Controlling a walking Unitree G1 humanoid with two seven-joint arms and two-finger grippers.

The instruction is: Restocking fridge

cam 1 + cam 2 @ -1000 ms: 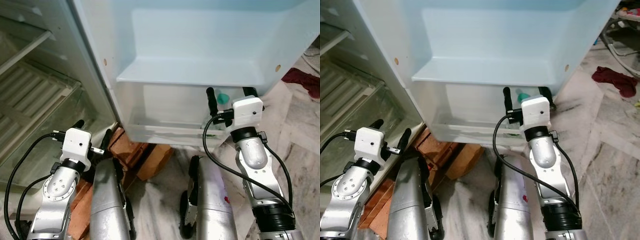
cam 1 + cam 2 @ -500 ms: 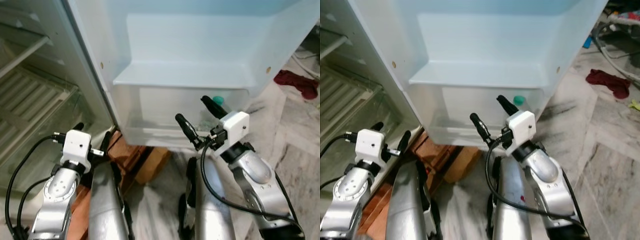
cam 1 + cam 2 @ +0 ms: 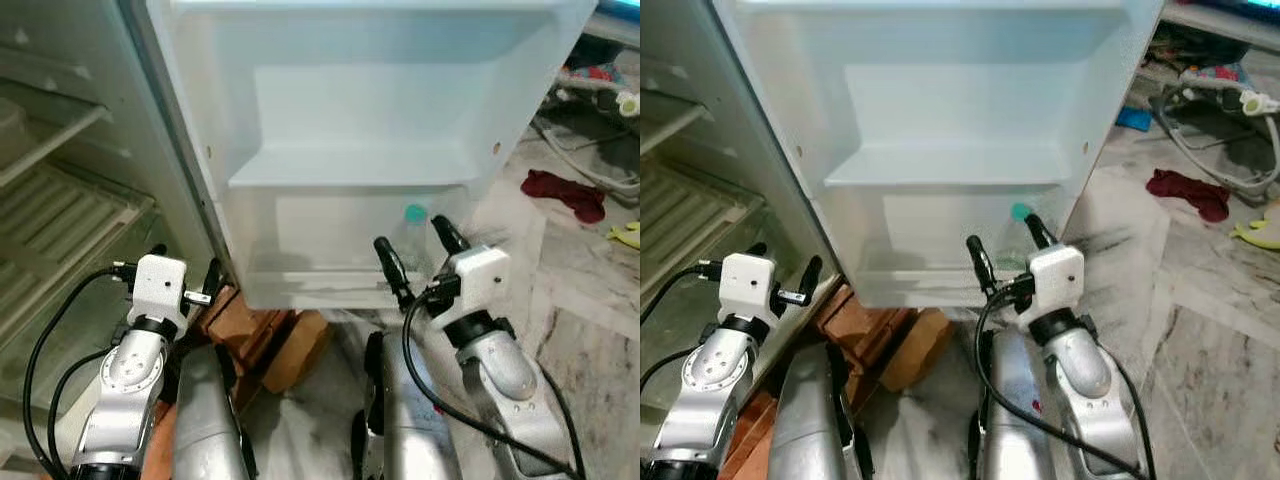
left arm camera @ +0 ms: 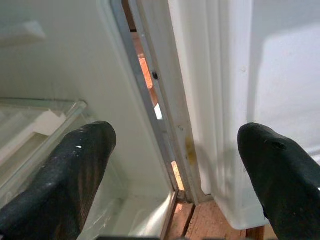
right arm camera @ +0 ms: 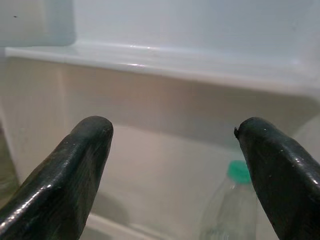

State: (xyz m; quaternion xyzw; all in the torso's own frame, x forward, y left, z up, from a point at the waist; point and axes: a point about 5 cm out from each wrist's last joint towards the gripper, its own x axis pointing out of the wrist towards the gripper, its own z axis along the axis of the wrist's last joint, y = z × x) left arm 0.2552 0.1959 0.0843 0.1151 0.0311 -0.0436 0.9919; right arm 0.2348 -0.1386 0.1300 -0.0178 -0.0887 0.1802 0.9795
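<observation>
Open fridge door [image 3: 360,90] ahead, clear bottle [image 3: 411,236] with green cap upright in its lowest door bin [image 3: 300,280], right gripper [image 3: 418,252] just before that bin with jaws spread wide and empty, left gripper [image 3: 185,272] low beside the door hinge, jaws likewise apart.

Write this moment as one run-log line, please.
right tool: open, before door bin | bottle: green cap, standing in bin | left tool: open, idle near fridge body
</observation>
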